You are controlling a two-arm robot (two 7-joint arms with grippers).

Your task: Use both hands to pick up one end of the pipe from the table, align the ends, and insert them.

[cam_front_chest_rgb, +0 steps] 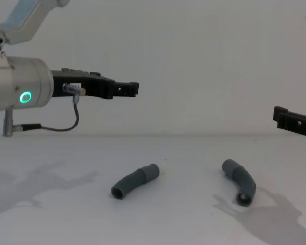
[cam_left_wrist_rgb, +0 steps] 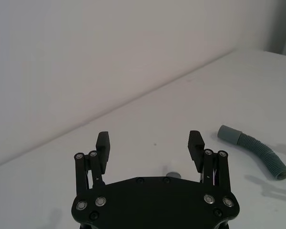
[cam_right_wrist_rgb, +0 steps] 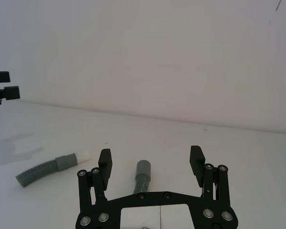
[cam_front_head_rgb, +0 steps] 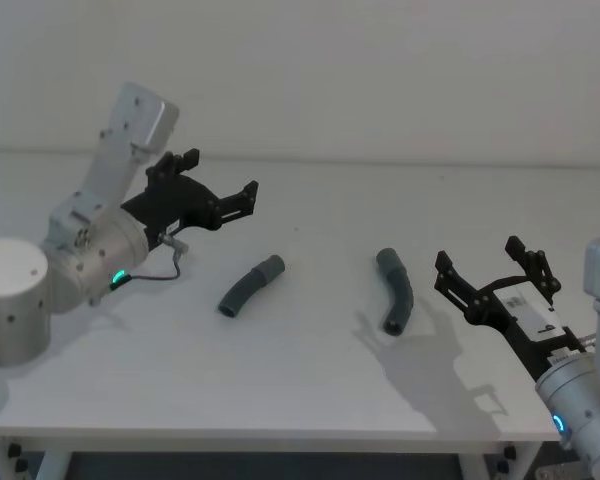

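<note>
Right tool (cam_front_head_rgb: pixel 478 254), white label (cam_front_head_rgb: pixel 538 308) unreadable, and left tool (cam_front_head_rgb: pixel 219 173) gape empty above table (cam_front_head_rgb: pixel 310 385).

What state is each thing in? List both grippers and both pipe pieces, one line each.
left gripper: open, empty, raised above the table.
right gripper: open, empty, raised above the table.
left pipe piece: lying on the table, not gripped, not joined.
right pipe piece: lying on the table, not gripped, apart from the other piece.
</note>
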